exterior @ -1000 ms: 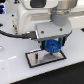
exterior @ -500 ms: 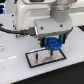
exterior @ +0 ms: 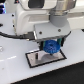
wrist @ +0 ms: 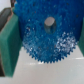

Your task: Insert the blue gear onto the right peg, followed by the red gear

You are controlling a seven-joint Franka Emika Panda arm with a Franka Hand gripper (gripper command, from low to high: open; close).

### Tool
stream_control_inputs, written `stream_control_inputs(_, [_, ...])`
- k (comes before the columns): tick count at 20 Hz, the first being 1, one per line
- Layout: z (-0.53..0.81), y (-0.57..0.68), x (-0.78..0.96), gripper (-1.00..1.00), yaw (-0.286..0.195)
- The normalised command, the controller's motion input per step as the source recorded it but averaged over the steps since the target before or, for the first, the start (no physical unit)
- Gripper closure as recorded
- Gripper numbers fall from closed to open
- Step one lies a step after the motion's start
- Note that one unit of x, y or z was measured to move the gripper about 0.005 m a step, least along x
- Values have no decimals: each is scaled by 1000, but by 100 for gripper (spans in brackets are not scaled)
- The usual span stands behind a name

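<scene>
**Blue gear held over the plate**

White tabletop [exterior: 15, 70] fills the lower part of the exterior view, bright and a little washed out, with a blue-tinted background at the upper corner on the exterior view's left. On the table lies a grey plate [exterior: 36, 59] with a black edge, set at a slant. The white Panda arm [exterior: 35, 17] takes up most of the upper frame, a black cable [exterior: 15, 36] curving away from it toward the exterior view's left. Its gripper [exterior: 50, 44] points downward over the plate, and the blue gear [exterior: 51, 48] sits between the dark fingers, low above the plate's end nearer the exterior view's right. Whether the gear touches the plate cannot be told at this size. A dark peg stands on the plate's part nearer the exterior view's left, and the red gear does not show in this view.

From the wrist view, the blue gear [wrist: 44, 37] covers most of the picture, its toothed rim blurred and speckled. A small grey round spot [wrist: 49, 21] shows at the gear's hub; whether this is the hub's bore or a peg tip cannot be told. A green finger pad [wrist: 10, 47] presses against the gear's rim on one side, and a sliver of a second green pad [wrist: 80, 45] meets the opposite rim, so the pincer is clamped on the blue gear. Pale surface [wrist: 45, 72] lies beneath.
</scene>
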Motion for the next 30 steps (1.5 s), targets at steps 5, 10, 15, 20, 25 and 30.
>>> stream_control_inputs(5, [199,14,313,100,0])
stream_control_inputs(10, [342,2,402,100,0])
stream_control_inputs(15, [176,-4,107,100,0])
stream_control_inputs(20, [8,-4,111,100,0])
stream_control_inputs(25, [-44,-8,142,100,0])
stream_control_inputs(30, [-86,-39,59,100,0])
